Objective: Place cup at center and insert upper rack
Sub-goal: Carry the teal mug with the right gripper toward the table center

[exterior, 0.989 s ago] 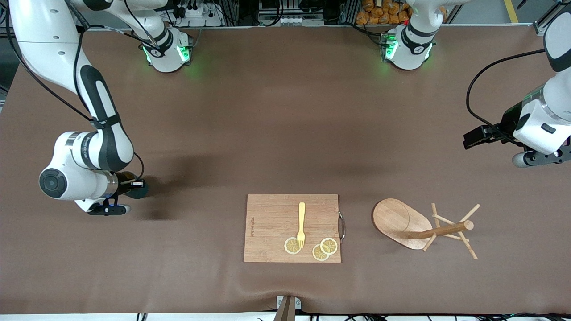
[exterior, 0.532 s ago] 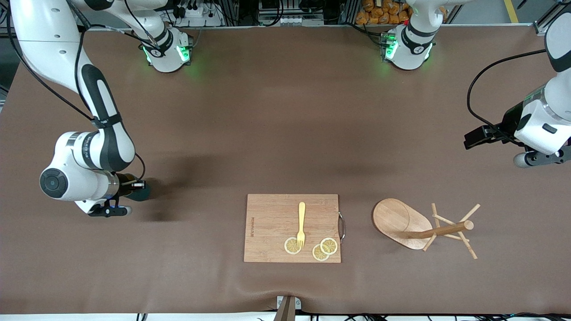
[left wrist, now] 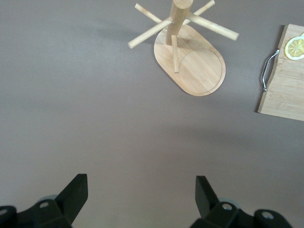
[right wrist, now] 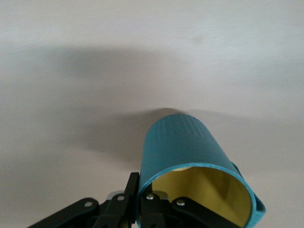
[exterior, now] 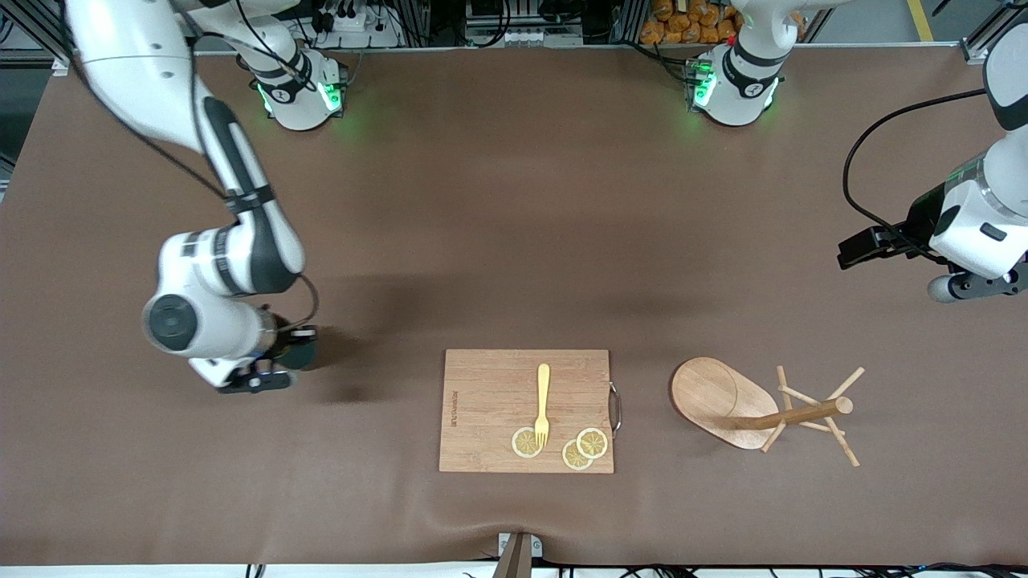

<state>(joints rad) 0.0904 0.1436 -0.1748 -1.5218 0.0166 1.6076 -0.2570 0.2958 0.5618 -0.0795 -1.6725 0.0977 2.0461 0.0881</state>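
The dark teal cup with a yellow inside hangs tilted over the bare table, between the right arm's end and the cutting board. My right gripper is shut on its rim, one finger outside and one inside. From the front, the cup shows only as a dark shape under the right wrist. The upper rack, a light wooden mug tree, stands upright toward the left arm's end, its post and pegs on the side away from the board. The left wrist view shows the rack too. My left gripper waits open over bare table.
A rectangular wooden cutting board with a metal handle lies near the front edge at the middle. On it are a yellow fork and three lemon slices. Brown table cloth stretches between the arms' bases and the board.
My right arm has carried the cup sideways toward the cutting board and the table's middle. The left arm has barely shifted, and the rack stands as before.
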